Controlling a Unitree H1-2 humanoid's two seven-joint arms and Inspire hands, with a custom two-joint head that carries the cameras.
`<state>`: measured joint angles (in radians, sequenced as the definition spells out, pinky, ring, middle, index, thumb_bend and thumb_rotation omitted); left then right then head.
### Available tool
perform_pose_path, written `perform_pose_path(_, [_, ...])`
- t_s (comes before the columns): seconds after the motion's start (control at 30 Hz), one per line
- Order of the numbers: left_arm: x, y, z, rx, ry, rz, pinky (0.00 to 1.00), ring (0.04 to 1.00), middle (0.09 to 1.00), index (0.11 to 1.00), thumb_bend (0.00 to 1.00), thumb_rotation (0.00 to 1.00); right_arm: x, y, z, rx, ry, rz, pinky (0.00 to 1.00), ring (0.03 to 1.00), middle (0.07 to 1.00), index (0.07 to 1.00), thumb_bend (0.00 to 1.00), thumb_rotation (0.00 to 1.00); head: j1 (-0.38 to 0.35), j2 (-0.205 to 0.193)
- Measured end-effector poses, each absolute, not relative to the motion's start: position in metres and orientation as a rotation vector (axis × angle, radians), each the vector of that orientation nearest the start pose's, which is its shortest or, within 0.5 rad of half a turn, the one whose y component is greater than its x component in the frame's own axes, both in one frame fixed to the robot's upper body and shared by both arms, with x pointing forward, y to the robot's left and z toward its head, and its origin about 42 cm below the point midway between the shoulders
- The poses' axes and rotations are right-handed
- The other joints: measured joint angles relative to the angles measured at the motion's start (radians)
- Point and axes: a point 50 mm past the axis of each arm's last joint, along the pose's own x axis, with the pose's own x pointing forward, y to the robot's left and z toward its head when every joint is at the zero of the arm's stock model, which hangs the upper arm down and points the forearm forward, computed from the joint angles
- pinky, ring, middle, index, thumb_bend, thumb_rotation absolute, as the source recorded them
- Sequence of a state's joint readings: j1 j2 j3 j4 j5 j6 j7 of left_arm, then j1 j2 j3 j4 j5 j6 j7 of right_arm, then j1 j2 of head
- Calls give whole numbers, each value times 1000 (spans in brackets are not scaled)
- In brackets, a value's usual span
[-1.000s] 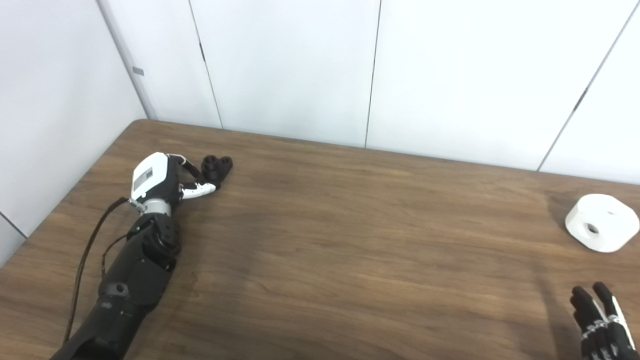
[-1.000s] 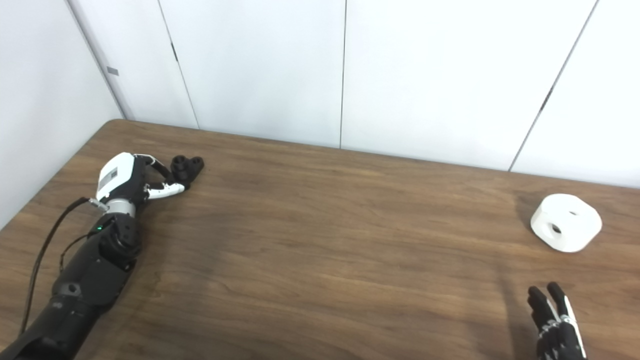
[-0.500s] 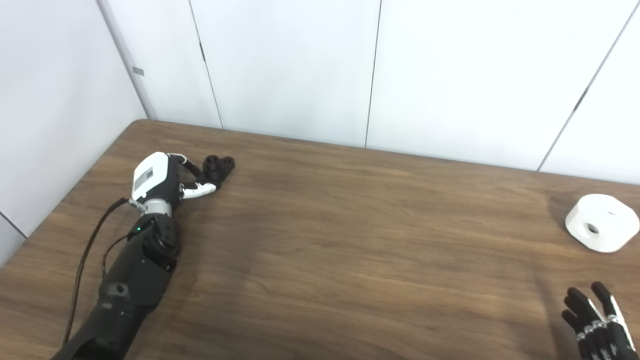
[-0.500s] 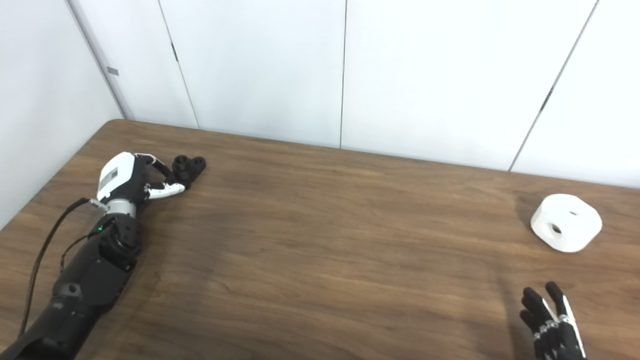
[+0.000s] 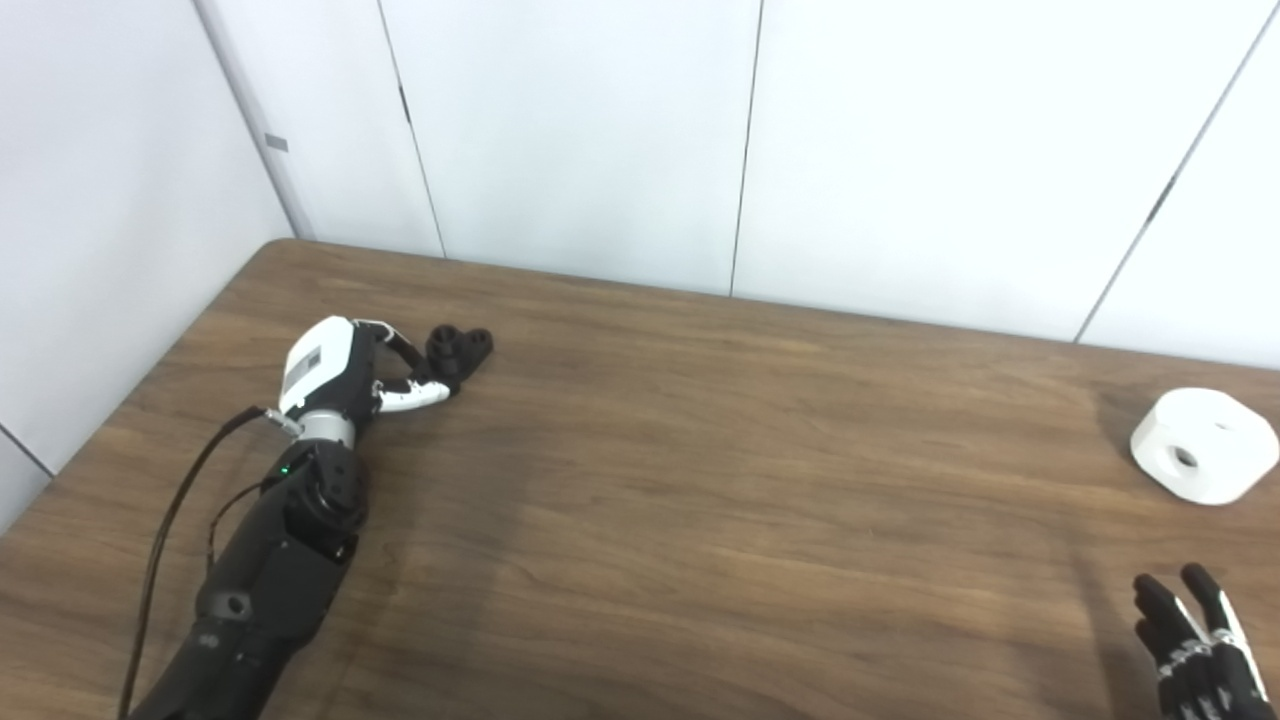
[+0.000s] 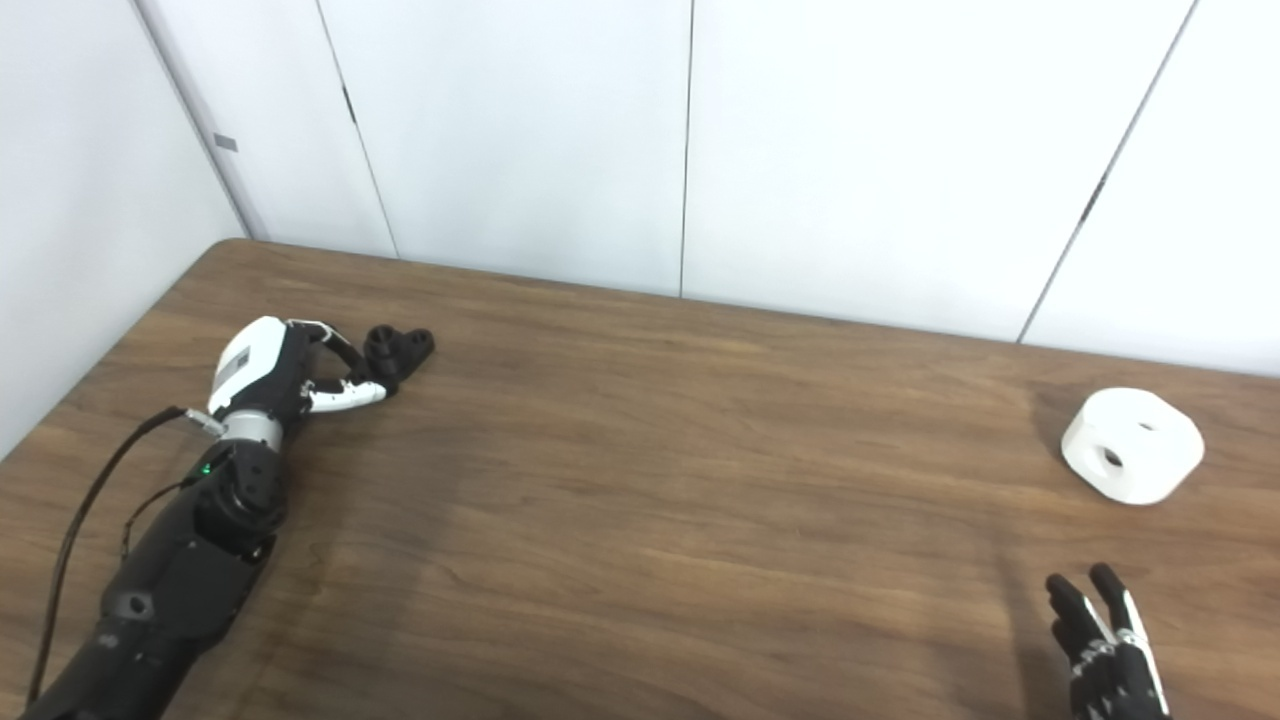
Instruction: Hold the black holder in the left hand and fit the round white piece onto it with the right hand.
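table (image 5: 700, 500): brown wood-grain top, fills most of both views; far edge runs along the wall, left corner visible.
wall (image 5: 580, 130): white panels with thin dark vertical seams behind the table; a small grey tag on the left panel edge.
left arm (image 5: 270, 570): black, comes in from the bottom-left corner and reaches toward the far-left part of the table; green light near the wrist, a black cable (image 5: 170, 520) loops off its left side.
left hand (image 5: 345, 375): white back shell facing up, fingers curled around the near end of the black holder, thumb lying along the holder's near side. In contact with it; looks like a grip, holder low at table level, can't tell whether it is lifted off the surface.
round white piece (image 6: 1132, 445): far-right side of the table, lying on the wood by itself, rounded edges, one dark hole on the side facing the camera and a smaller mark on top. Well apart from both hands and from the holder.
right hand (image 6: 1105, 650): only partly in frame at the bottom-right corner, black fingers with white trim spread apart and pointing up-table, nothing in it. Sits nearer the camera than the white piece, clear gap between them.
black holder (image 5: 460, 347): small black part with two round sockets on top, far-left area of the table, sticking out of the left hand on its right side.
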<state>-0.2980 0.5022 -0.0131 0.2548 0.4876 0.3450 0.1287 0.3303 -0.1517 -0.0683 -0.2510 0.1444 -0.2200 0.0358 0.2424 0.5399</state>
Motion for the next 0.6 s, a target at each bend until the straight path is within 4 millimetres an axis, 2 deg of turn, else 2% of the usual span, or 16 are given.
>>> perform_pose_path(0.33, [345,386,162,986,180,276,885,905,807,489,515,46,173,-285,112,-51,-140,-72,974,930,877,960,668,984,-14,3])
perform_pose_path(0.6, [327,360,166,992,109,192,825,881,802,489,514,44,173,-285,112,-71,-120,-74,945,923,876,959,656,997,-21,11])
